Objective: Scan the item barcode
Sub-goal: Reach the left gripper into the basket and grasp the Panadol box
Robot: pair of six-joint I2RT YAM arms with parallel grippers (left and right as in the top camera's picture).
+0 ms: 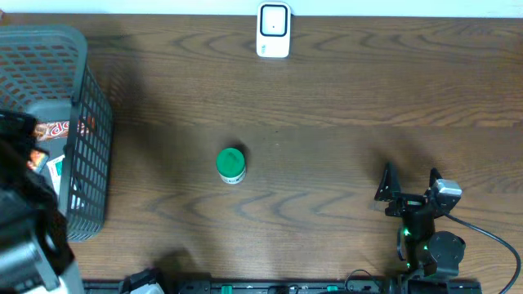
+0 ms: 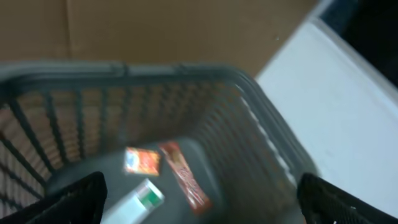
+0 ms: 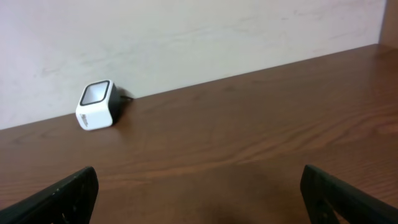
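Left gripper (image 2: 202,202): jaws wide, empty, hovering over the basket (image 2: 124,70). Below it, on the basket floor: orange packet (image 2: 142,160), red wrapper (image 2: 185,175), white-and-green box (image 2: 144,198). View blurred; no barcode can be made out.

Right gripper (image 3: 199,193): wide, empty. Scanner (image 3: 96,104) well ahead of it, to its left. Green-lidded tub (image 1: 231,165) on the surface between the grippers.

Likely step: picking an item. Descend straight, straddle one packet only, and stay clear of the mesh wall.
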